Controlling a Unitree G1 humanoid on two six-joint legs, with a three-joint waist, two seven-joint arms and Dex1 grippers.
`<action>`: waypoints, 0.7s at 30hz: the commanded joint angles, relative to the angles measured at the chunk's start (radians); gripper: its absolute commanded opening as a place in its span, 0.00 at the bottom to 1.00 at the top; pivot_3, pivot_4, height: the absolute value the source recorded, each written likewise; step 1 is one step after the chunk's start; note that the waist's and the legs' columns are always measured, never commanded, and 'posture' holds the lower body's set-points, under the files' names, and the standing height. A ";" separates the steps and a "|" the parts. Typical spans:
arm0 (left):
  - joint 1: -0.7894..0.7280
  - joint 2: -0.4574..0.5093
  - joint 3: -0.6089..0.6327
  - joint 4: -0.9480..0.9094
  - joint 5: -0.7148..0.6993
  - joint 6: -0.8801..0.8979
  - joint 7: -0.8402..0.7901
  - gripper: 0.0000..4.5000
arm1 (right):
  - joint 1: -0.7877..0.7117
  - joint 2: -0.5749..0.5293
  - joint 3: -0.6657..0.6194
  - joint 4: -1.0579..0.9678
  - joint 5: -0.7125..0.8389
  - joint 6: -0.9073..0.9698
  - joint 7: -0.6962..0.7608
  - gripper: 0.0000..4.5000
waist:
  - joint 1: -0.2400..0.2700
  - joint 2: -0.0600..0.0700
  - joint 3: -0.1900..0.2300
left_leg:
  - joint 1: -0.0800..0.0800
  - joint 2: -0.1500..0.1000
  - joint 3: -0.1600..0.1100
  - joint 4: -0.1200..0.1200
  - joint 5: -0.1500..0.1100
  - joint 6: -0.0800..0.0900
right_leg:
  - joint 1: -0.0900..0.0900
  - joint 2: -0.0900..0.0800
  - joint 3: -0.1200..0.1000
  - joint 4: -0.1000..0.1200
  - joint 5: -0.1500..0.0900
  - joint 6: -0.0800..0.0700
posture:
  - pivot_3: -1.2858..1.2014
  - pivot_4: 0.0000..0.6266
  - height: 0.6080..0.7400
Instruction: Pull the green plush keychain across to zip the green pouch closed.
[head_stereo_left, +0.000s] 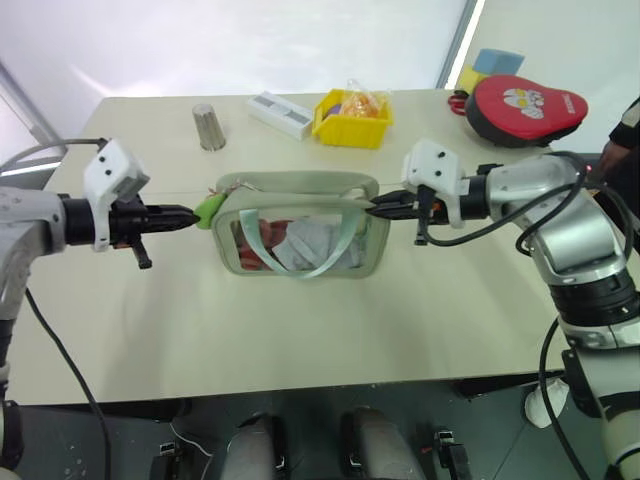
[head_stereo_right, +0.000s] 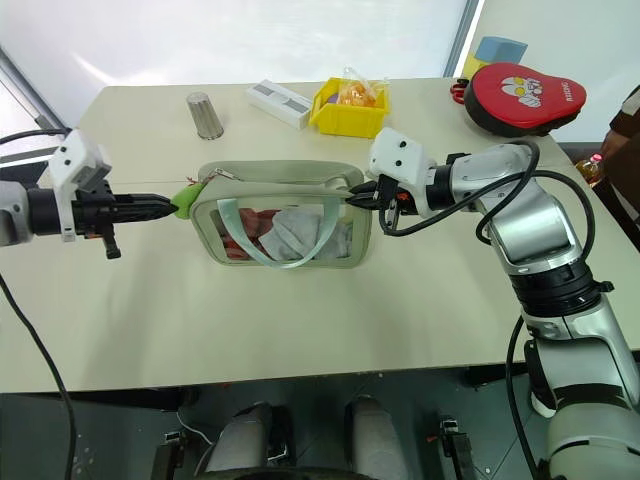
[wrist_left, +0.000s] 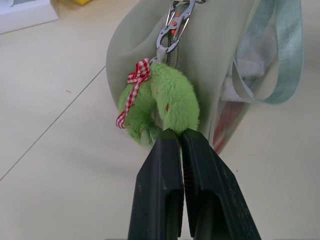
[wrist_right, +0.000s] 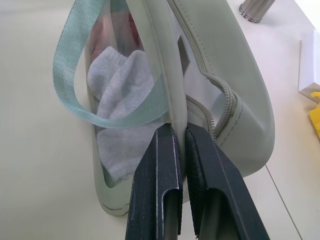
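The green pouch (head_stereo_left: 290, 186) stands upright on the table's middle, with socks and a red item showing through its clear front and its mint strap (head_stereo_left: 336, 244) hanging over that panel. The green plush keychain (head_stereo_left: 207, 210), tied with a red checked ribbon, hangs from a metal clip (wrist_left: 175, 27) on the zipper at the pouch's left end. My left gripper (wrist_left: 180, 134) is shut, its tips pinching the plush's near edge. My right gripper (wrist_right: 180, 129) is shut on the seam at the pouch's right end, beside the zipper teeth (wrist_right: 222, 102).
At the table's back stand a metal cup (head_stereo_left: 208, 127), a white box (head_stereo_left: 280, 113) and a yellow bin (head_stereo_left: 352, 121) with wrapped items. A red case (head_stereo_left: 525, 107) and coloured blocks (head_stereo_left: 497, 63) lie at the back right. A person's sleeve (head_stereo_left: 627, 128) shows at the right edge.
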 joint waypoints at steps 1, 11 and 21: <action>-0.089 0.020 0.014 0.016 0.008 -0.015 -0.002 0.01 | -0.019 0.005 -0.017 -0.025 0.006 -0.003 -0.004 0.00 | 0.001 0.000 0.000 | 0.000 0.000 0.000 0.000 0.000 0.000 | 0.000 0.000 0.000 0.000 0.000 0.000 | 0.52 0.24 1.00; -0.279 -0.063 -0.048 -0.083 -0.052 0.090 0.014 0.01 | -0.024 0.016 -0.013 -0.013 -0.002 -0.015 -0.013 0.00 | 0.001 0.000 0.000 | 0.000 0.000 0.000 0.001 0.000 0.000 | 0.000 0.000 0.000 0.001 0.000 0.000 | 0.52 0.24 1.00; -0.276 -0.121 -0.148 -0.083 0.047 -0.024 0.024 0.13 | -0.019 0.013 -0.018 -0.021 -0.004 -0.008 -0.025 0.00 | 0.000 0.000 0.000 | 0.000 0.000 0.000 0.001 0.000 0.000 | 0.000 0.001 0.001 0.001 0.000 0.000 | 0.52 0.24 1.00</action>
